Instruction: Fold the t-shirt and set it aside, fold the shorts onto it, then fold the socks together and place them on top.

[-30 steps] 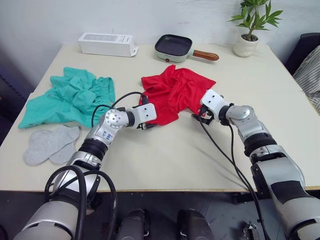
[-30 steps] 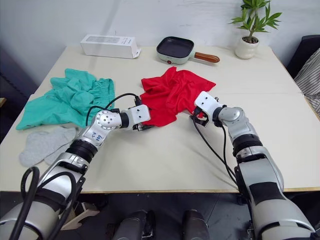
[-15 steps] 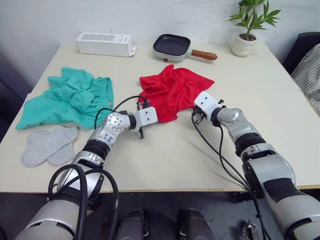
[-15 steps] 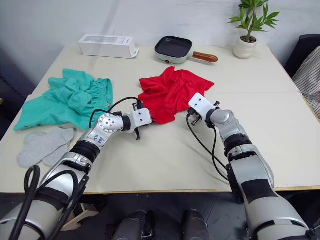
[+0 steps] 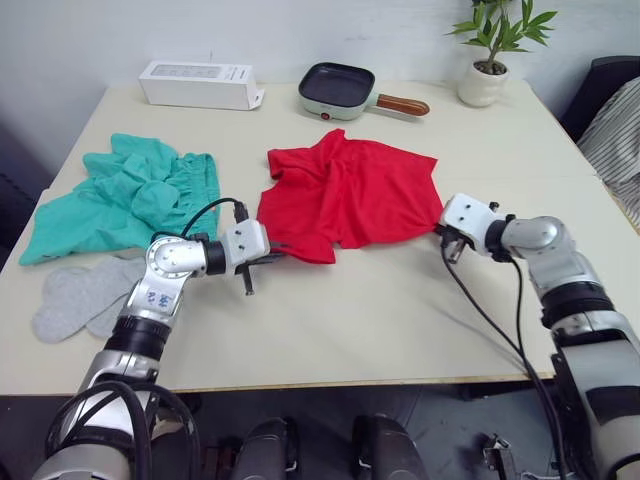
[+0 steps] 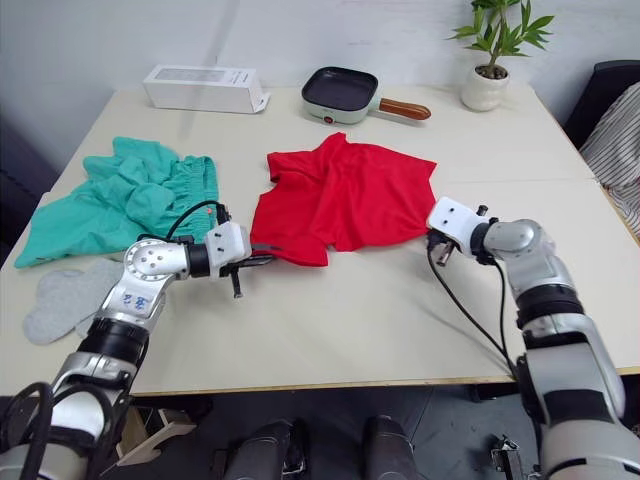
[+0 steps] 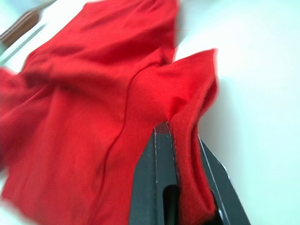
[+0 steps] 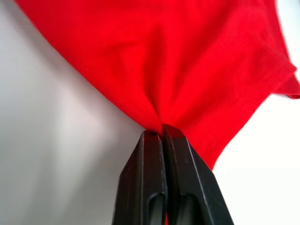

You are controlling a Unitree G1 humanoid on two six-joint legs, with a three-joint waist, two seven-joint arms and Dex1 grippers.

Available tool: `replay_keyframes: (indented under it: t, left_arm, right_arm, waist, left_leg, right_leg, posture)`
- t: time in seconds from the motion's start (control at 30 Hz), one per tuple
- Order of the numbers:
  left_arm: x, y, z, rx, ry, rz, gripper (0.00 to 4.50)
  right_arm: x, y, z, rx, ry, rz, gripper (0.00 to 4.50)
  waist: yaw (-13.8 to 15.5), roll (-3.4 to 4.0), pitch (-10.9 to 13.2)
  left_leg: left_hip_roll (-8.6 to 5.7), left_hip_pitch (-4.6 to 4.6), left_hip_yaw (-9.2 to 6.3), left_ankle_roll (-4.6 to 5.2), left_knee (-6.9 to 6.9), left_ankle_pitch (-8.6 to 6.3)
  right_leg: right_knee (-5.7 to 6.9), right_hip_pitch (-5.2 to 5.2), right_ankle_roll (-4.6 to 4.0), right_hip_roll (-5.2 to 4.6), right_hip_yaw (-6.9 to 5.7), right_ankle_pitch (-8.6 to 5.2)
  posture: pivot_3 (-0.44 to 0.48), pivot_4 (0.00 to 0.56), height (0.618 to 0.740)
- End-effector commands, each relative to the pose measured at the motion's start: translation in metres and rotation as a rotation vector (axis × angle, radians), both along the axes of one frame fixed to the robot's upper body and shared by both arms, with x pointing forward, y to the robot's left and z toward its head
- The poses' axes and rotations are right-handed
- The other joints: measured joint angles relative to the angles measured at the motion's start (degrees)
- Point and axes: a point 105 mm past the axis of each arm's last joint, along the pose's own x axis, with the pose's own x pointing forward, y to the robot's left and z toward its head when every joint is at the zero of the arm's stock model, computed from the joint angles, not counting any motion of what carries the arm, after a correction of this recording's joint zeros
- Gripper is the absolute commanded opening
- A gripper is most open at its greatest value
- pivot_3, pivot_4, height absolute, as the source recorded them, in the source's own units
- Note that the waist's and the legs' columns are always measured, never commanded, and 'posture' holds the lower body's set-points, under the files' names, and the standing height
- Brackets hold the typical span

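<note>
The red t-shirt [image 5: 345, 195] lies spread wide across the middle of the table. My left gripper [image 5: 272, 254] is shut on the t-shirt's near left edge, and the left wrist view shows red cloth pinched between the fingers [image 7: 161, 187]. My right gripper [image 5: 440, 225] is shut on the shirt's right edge, the cloth bunching at the fingertips [image 8: 161, 133]. The teal-green shorts [image 5: 125, 195] lie crumpled at the left. The grey socks [image 5: 75, 298] rest flat near the front left edge.
A white box [image 5: 200, 84] and a small green pan with a wooden handle [image 5: 345, 90] stand at the back of the table [image 5: 380, 310]. A potted plant [image 5: 488, 60] sits at the back right. Striped cloth [image 5: 618, 130] hangs beyond the right edge.
Both grippers closed on the t-shirt's edges and pulled apart, left going left, right going right. The crumpled shirt is now stretched wider. The camera also shifted.
</note>
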Motion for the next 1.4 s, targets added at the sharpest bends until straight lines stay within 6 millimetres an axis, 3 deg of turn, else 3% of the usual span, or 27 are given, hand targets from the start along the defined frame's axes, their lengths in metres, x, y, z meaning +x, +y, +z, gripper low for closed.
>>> replay_keyframes:
  t: [0.03,0.23,0.4,0.6,0.73,0.8,0.87,0.97,1.03,1.13,1.17,1.27,1.33,1.4]
  left_arm:
    - [-0.028,0.003,0.016,-0.027,0.018,-0.069,0.00]
    - [-0.066,0.015,0.004,0.011,0.137,-0.026,0.00]
    - [-0.105,0.019,-0.013,0.100,0.302,-0.052,0.00]
    - [-0.121,0.032,-0.013,0.169,0.431,-0.065,0.00]
    - [-0.084,0.050,0.010,0.160,0.344,0.006,0.00]
    - [-0.045,0.051,0.039,0.080,0.207,0.068,0.00]
    - [0.005,0.053,0.082,-0.007,0.014,0.179,0.00]
    - [0.049,0.059,0.132,-0.052,-0.216,0.315,0.00]
    - [0.074,0.071,0.199,-0.147,-0.463,0.481,0.00]
    - [0.069,0.091,0.297,-0.303,-0.801,0.684,0.00]
    - [0.065,0.094,0.313,-0.338,-0.849,0.710,0.00]
    - [0.031,0.099,0.372,-0.417,-1.102,0.742,0.00]
    - [0.012,0.093,0.392,-0.412,-1.210,0.693,0.00]
    - [0.004,0.084,0.395,-0.357,-1.265,0.614,0.00]
  right_arm:
    - [-0.032,-0.004,0.013,-0.007,0.079,0.053,0.04]
    - [-0.116,-0.011,-0.009,-0.062,0.417,0.072,0.04]
    - [-0.171,-0.010,-0.022,-0.059,0.666,0.087,0.04]
    - [-0.195,-0.028,-0.033,-0.091,0.792,0.061,0.04]
    - [-0.165,-0.040,-0.012,-0.030,0.642,0.033,0.04]
    - [-0.132,-0.048,0.013,0.002,0.462,-0.002,0.04]
    - [-0.091,-0.054,0.053,0.037,0.229,-0.045,0.04]
    - [-0.052,-0.056,0.099,0.049,-0.003,-0.086,0.04]
    - [-0.019,-0.059,0.163,0.089,-0.298,-0.171,0.04]
    - [-0.006,-0.058,0.261,0.120,-0.732,-0.263,0.04]
    - [-0.007,-0.057,0.277,0.113,-0.812,-0.269,0.04]
    - [-0.021,-0.056,0.326,0.084,-1.066,-0.302,0.04]
    - [-0.032,-0.056,0.344,0.046,-1.178,-0.305,0.04]
    - [-0.036,-0.057,0.349,0.007,-1.219,-0.301,0.04]
  waist:
    - [0.09,0.05,0.03]
    - [0.42,0.15,0.10]
    - [0.89,0.16,0.11]
    - [1.85,0.19,0.15]
    - [2.02,0.23,0.25]
    - [1.99,0.23,0.29]
    - [1.95,0.17,0.47]
    - [1.66,0.09,0.57]
    - [1.32,0.05,0.61]
    - [0.15,-0.17,1.01]
    - [0.12,-0.21,1.03]
    - [0.07,-0.21,1.02]
    - [0.05,-0.21,1.02]
    - [0.05,-0.21,1.02]
  left_leg:
    - [0.05,0.02,-0.02,-0.03,0.01,-0.03]
    - [0.12,0.06,-0.11,0.00,0.02,-0.30]
    - [0.14,0.14,-0.14,0.21,0.03,-0.55]
    - [0.20,0.14,-0.08,-0.10,0.00,-0.77]
    - [0.18,0.10,-0.01,-0.10,0.06,-0.74]
    - [0.17,0.02,0.03,-0.06,0.06,-0.67]
    - [0.17,-0.07,0.06,-0.03,0.11,-0.59]
    - [0.09,-0.32,0.14,0.00,0.13,-0.05]
    - [-0.01,-0.41,0.22,-0.01,0.19,0.07]
    - [-0.07,-1.19,0.39,0.11,0.06,0.19]
    - [-0.15,-1.77,0.32,0.17,0.01,0.32]
    - [-0.40,-1.79,0.34,0.15,-0.32,0.13]
    - [-0.44,-1.79,0.37,0.27,-0.47,-0.11]
    - [-0.55,-1.78,0.39,0.43,-0.55,-0.26]
  right_leg:
    - [-0.06,0.02,0.00,-0.01,0.01,0.00]
    - [-0.39,0.09,-0.03,-0.07,0.21,-0.02]
    - [-0.49,0.17,-0.05,-0.08,0.52,-0.03]
    - [-0.68,0.15,-0.14,-0.07,0.55,-0.08]
    - [-0.74,0.12,-0.17,-0.05,0.56,-0.09]
    - [-0.74,0.05,-0.19,-0.05,0.56,-0.05]
    - [-0.72,-0.02,-0.20,0.00,0.41,0.05]
    - [-0.60,-0.28,-0.07,0.05,0.05,0.18]
    - [-0.28,-0.46,0.06,0.25,0.01,0.28]
    - [-0.25,-1.23,0.30,0.29,0.04,0.42]
    - [-0.29,-1.77,0.38,0.20,0.00,0.48]
    - [-0.25,-2.04,0.41,-0.01,-0.34,0.48]
    - [-0.30,-2.08,0.44,-0.10,-0.68,0.46]
    - [-0.32,-2.07,0.47,-0.24,-0.94,0.47]
  posture:
    - [0.000,0.150,0.740]
    - [0.000,0.150,0.740]
    - [0.000,0.150,0.740]
    - [0.000,0.150,0.740]
    - [0.000,0.150,0.740]
    - [0.000,0.150,0.740]
    - [0.000,0.150,0.740]
    - [0.000,0.150,0.740]
    - [0.000,0.150,0.740]
    - [0.000,0.150,0.740]
    - [0.000,0.150,0.740]
    - [0.000,0.150,0.740]
    - [0.000,0.150,0.740]
    - [0.000,0.150,0.740]
